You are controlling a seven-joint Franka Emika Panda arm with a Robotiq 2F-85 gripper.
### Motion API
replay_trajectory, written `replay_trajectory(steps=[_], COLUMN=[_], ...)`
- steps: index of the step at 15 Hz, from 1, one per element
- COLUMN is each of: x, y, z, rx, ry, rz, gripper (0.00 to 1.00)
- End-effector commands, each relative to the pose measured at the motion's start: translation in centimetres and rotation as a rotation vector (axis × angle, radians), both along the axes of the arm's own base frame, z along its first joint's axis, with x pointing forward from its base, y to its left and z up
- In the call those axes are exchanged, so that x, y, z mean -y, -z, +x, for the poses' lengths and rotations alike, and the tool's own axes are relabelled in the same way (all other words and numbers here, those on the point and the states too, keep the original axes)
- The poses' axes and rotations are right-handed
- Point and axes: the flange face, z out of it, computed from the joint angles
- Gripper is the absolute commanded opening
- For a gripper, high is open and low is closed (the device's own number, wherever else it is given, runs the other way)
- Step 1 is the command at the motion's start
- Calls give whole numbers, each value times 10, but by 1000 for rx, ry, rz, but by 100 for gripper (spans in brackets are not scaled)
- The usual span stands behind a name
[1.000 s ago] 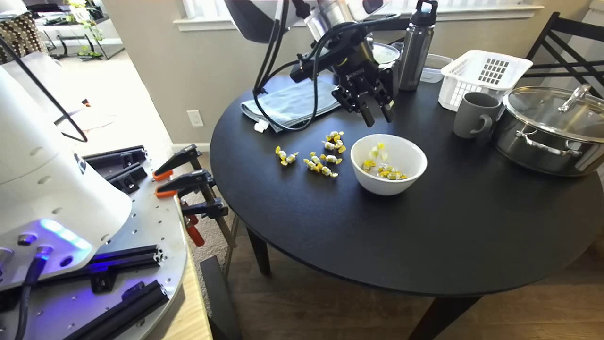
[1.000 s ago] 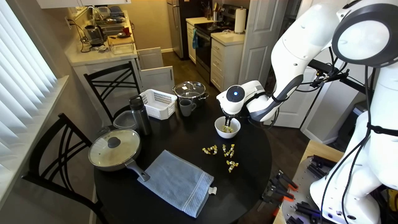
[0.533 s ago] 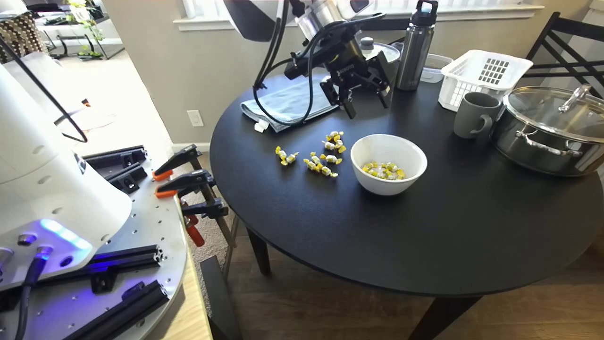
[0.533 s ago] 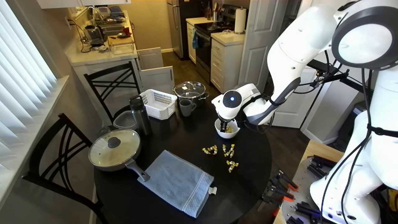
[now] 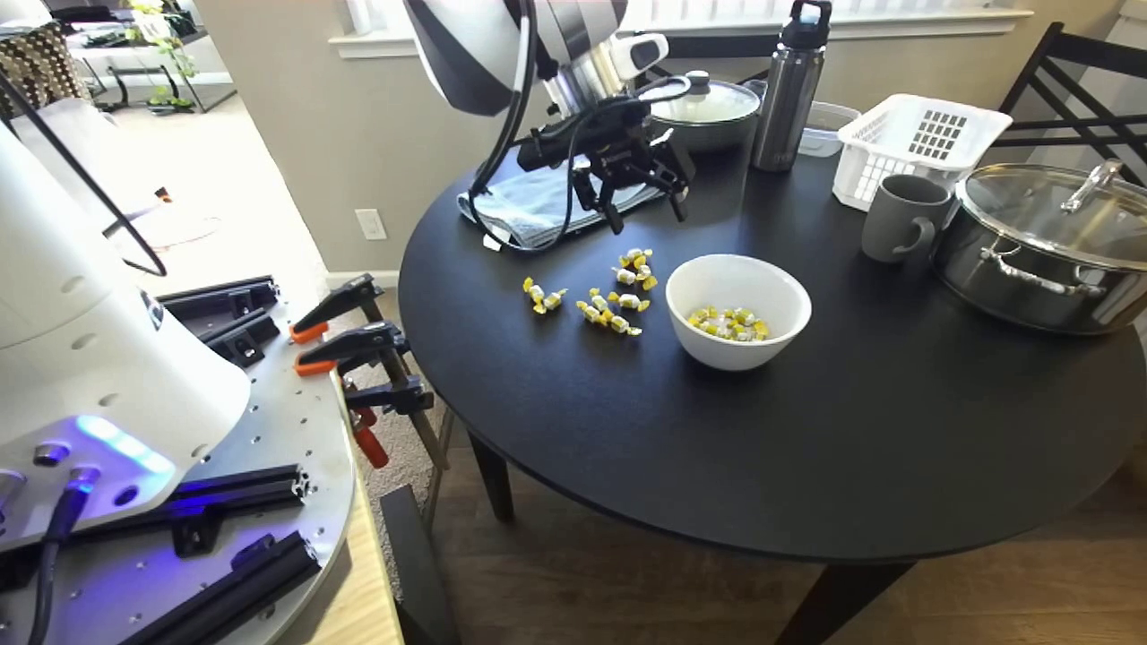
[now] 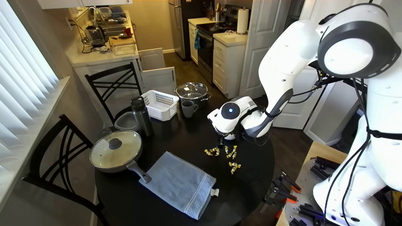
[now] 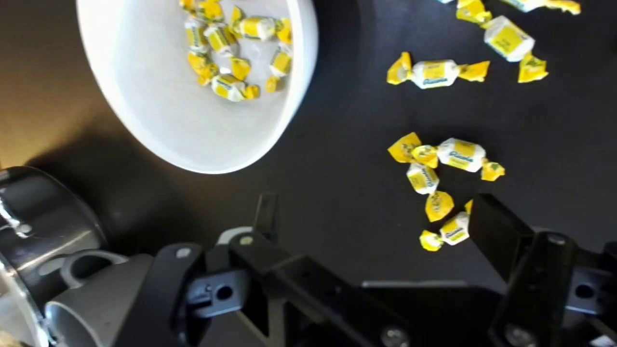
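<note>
Here we are: my hand (image 7: pixel 376 205) hangs above the dark surface (image 5: pixel 851 430), fingers (image 7: pixel 501 233) spread wide, nothing between them, and the loose candies (image 7: pixel 461 154) lie right by it! Closest is a little cluster of three, and in the wrist view one candy (image 7: pixel 454 229) sits partly hidden behind a fingertip, so sliding clear before dropping lower would be wise. The other two look tangled, their yellow twists seeming to overlap; squeeze there and both might come, or neither. The cleaner pinch, I reckon, is across a plump wrapped middle rather than a papery twist, with my fingers turned square to the candy's length and low enough to skim the surface without digging in. Easy on the squeeze, too, or it could squirt away! In an exterior view this cluster is the far one, others lying nearer and farther left. Just to the right stands the white bowl (image 5: pixel 762 282), sweets (image 5: pixel 730 324) already in its bottom; its rim is one to stay clear of. Far and left lies the blue towel (image 5: pixel 529 202), while the grey mug (image 5: pixel 901 224) and lidded pot (image 5: pixel 1039 255) sit well off right, no bother.
</note>
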Motion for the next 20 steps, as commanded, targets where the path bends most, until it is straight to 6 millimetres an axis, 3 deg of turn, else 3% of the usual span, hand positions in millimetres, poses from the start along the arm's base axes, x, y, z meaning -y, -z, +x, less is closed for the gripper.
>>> replay_trajectory(steps=[1,4,7,12,15,20], x=[0,6,21,48,48,28], y=[33,62,78,79,80,91], z=[4,3,11,40,50,57], rx=[-67,-165,-249,-309,-328,-360], ry=[-79,-138,-166,-165,-182,-272], rz=[81,71,73,74,88,171], gripper=[100,100,100,100,100,100])
